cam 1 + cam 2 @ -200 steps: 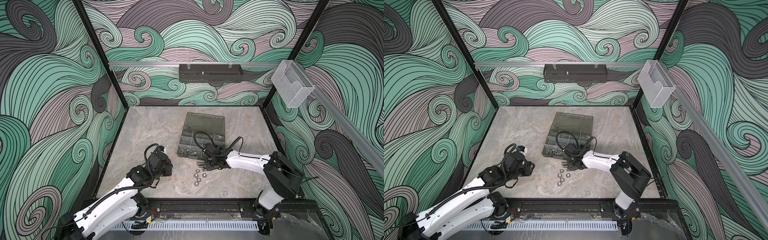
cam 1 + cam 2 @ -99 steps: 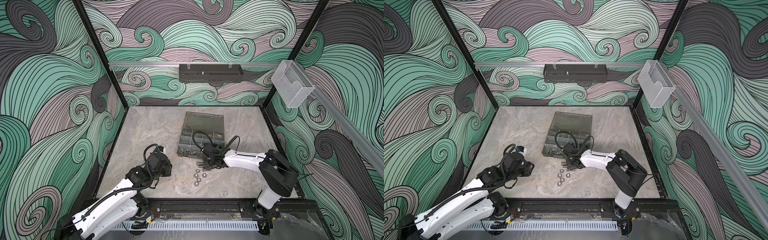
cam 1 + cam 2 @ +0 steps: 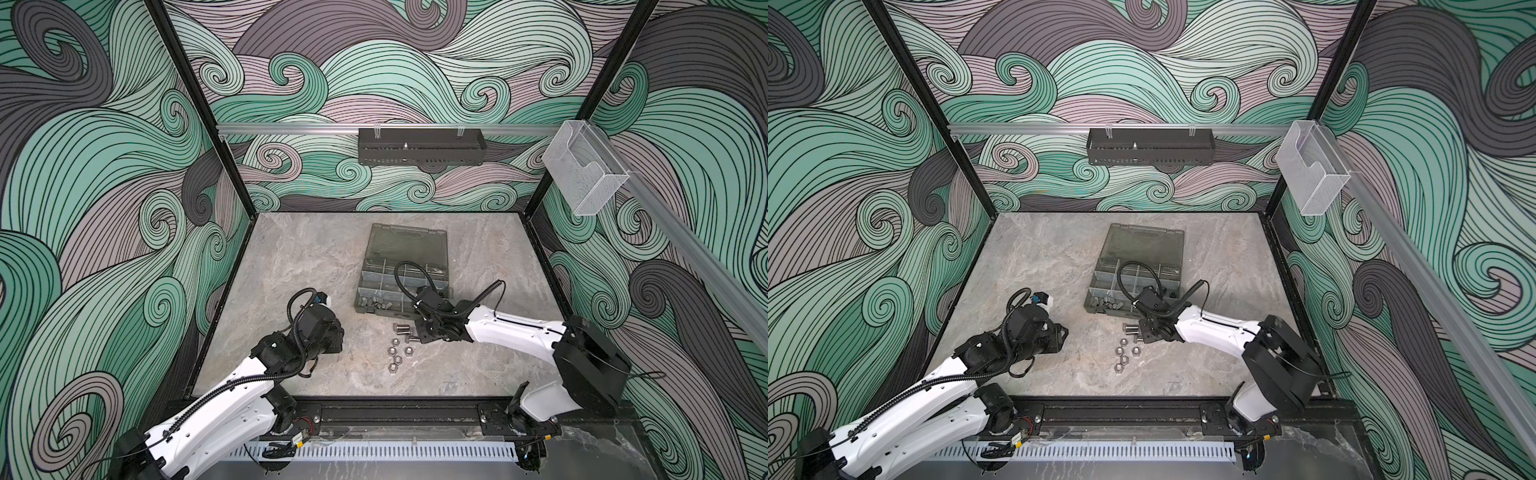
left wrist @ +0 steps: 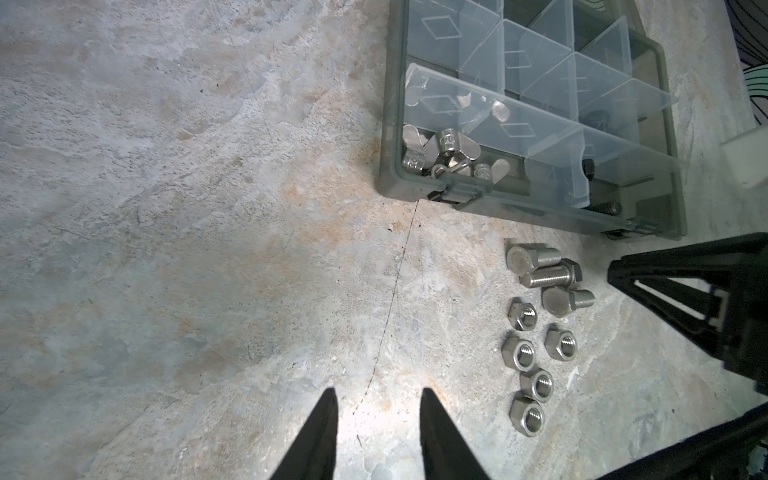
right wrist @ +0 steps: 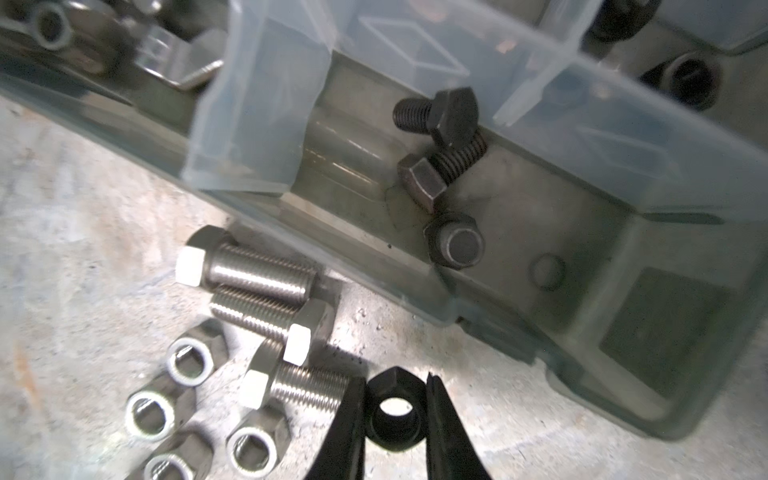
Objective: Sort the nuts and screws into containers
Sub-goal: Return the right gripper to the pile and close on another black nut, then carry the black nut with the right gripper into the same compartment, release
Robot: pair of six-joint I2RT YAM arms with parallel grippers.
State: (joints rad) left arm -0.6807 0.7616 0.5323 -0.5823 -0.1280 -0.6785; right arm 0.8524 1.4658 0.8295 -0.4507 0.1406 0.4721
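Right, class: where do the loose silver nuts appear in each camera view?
Both top views: silver nuts lie just in front of the organizer case.
Left wrist: beyond the silver screws from the case.
Right wrist: beside the screws, near the black nut in the right gripper.
Shared landmark: the case's front wall.

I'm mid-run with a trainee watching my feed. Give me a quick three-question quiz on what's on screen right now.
1. True or false: the right gripper has its fingers shut on a black nut.
2. How many silver screws lie loose on the table?
3. The black screws lie: A) on the table; B) in a case compartment; C) between the right gripper's fingers.
Key: 1 true; 2 three; 3 B.
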